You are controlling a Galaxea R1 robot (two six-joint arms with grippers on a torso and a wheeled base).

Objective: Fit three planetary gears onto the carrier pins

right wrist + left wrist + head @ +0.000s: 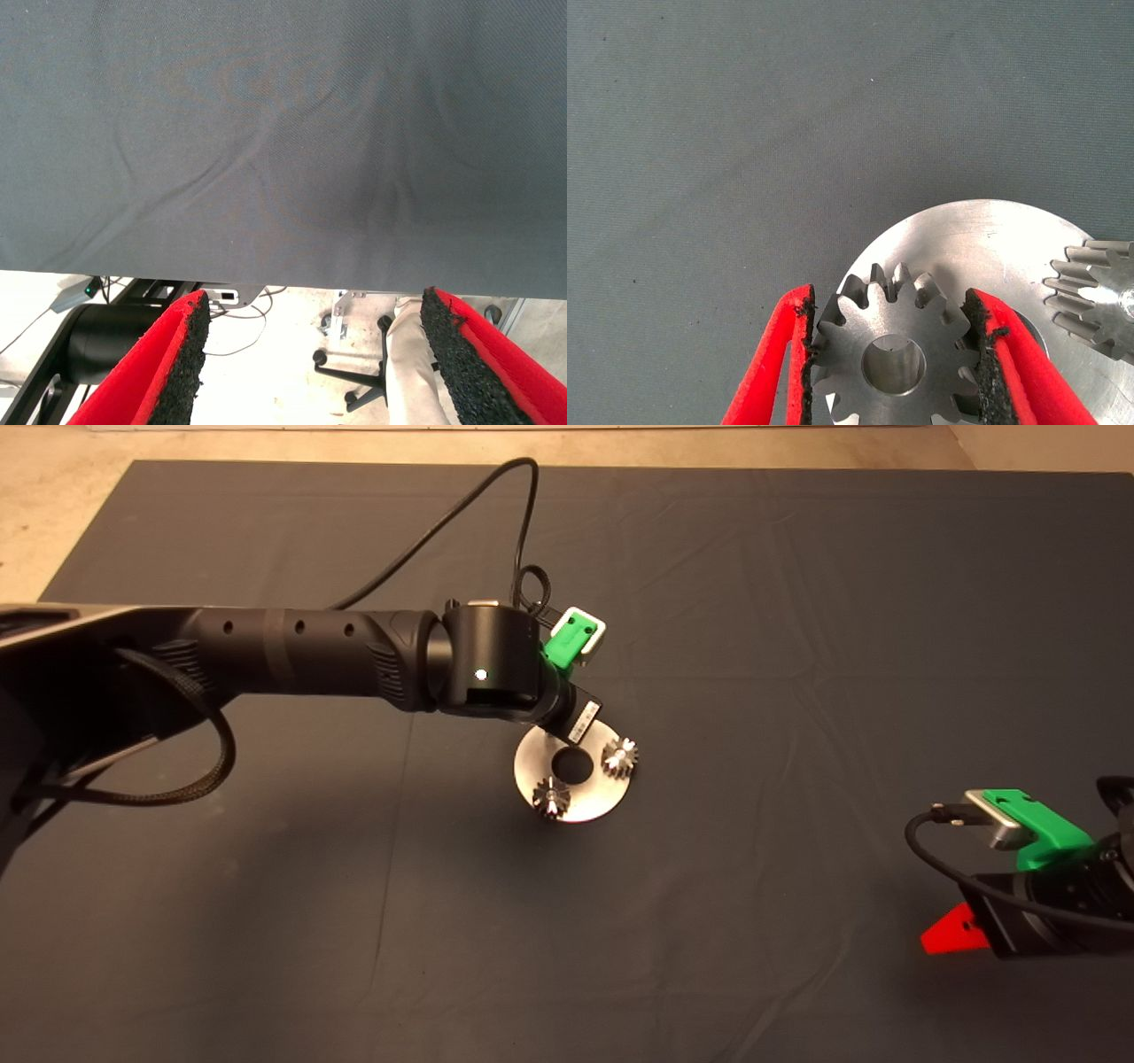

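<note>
The round silver disc [580, 802] lies mid-mat, with a planetary gear on its right side [620, 757] and another at its front left [550, 795]. The left arm's wrist [492, 673] hangs over the disc's back left edge and hides its fingers there. In the left wrist view my left gripper [890, 301] is shut on a third gear [895, 359], a pad on each side, over the disc's rim [983, 239]. A seated gear [1099, 297] shows beside it. The bare carrier pin is hidden. My right gripper [952, 934] is parked at the lower right, open and empty [314, 354].
A black cable [461, 514] loops from the left wrist over the back of the mat. Past the mat's edge, the right wrist view shows a person's leg [412, 354] and a dark stand [106, 341] on the floor.
</note>
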